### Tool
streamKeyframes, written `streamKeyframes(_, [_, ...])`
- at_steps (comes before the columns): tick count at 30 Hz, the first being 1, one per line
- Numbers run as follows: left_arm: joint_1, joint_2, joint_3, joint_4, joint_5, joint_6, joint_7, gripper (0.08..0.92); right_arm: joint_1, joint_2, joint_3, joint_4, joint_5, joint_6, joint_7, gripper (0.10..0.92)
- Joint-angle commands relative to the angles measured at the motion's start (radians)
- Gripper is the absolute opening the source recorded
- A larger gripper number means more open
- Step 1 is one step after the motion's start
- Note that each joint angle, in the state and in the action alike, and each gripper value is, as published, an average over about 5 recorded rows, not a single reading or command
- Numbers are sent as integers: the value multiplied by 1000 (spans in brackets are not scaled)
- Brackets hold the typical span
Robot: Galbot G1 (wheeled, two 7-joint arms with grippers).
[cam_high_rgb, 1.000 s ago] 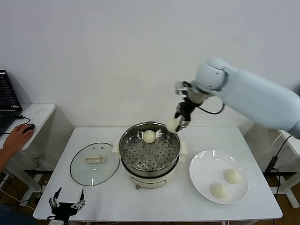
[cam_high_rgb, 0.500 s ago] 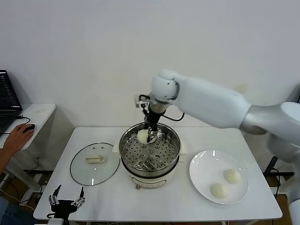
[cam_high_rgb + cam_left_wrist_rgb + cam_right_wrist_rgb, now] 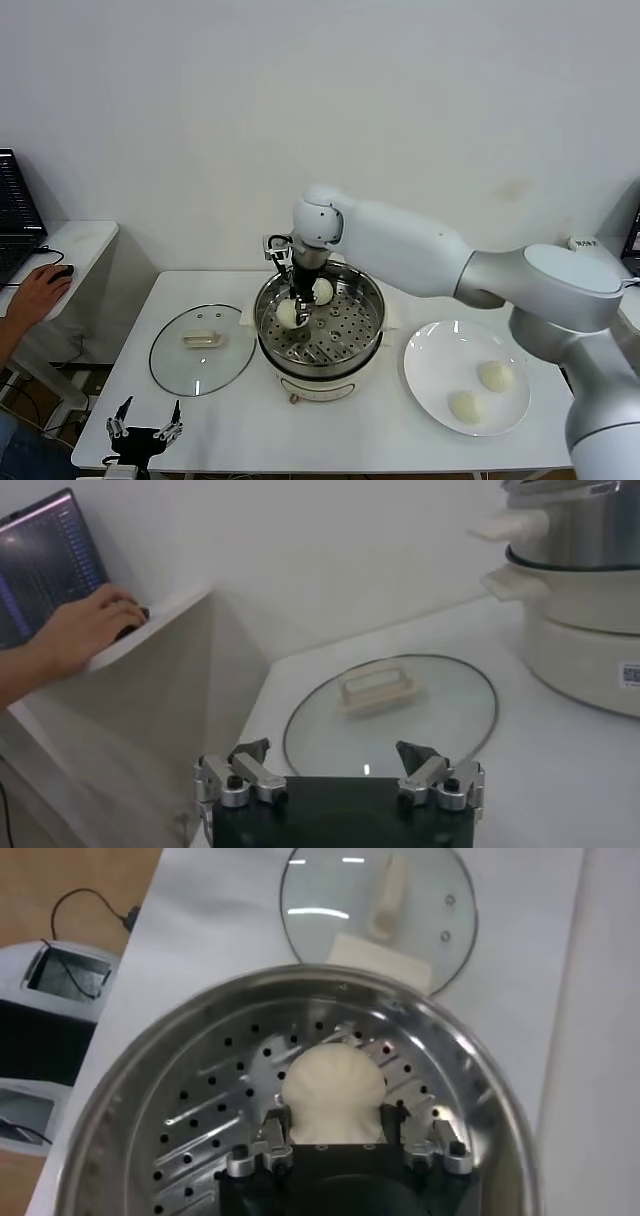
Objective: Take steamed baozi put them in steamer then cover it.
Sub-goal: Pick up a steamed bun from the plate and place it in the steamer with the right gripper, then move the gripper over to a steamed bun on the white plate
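Steel steamer (image 3: 320, 325) now has the right tool (image 3: 292, 308) down inside, squeezed tight on a second baozi (image 3: 333, 1094). One bun (image 3: 322, 290) is in; two (image 3: 494, 376) wait. Left tool (image 3: 340, 780) sits wide open, idle.

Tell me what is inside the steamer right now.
Inside the steamer: a perforated tray and two baozi, one loose, one gripped by the right gripper. The tray hides whatever lies under it.
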Motion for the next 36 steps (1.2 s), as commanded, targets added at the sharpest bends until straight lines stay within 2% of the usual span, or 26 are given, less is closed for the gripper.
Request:
streamKeyframes(1, [-6, -1, -1, 4, -1, 1, 1, 823, -41, 31, 11, -34, -19, 3, 24, 568])
streamKeyframes(6, [-9, -2, 2, 7, -1, 1, 2, 823, -45, 35, 28, -50, -12, 5, 37, 589])
streamKeyframes(15, [-11, -3, 8, 13, -1, 1, 2, 823, -13, -28, 40, 23, 15, -4, 33, 805])
streamKeyframes(26, [-18, -2, 5, 8, -8, 10, 9, 823, 148, -390, 88, 310, 32, 46, -67, 823])
streamKeyframes(36, [-15, -2, 5, 7, -16, 20, 18, 823, 252, -688, 27, 467, 51, 83, -118, 823])
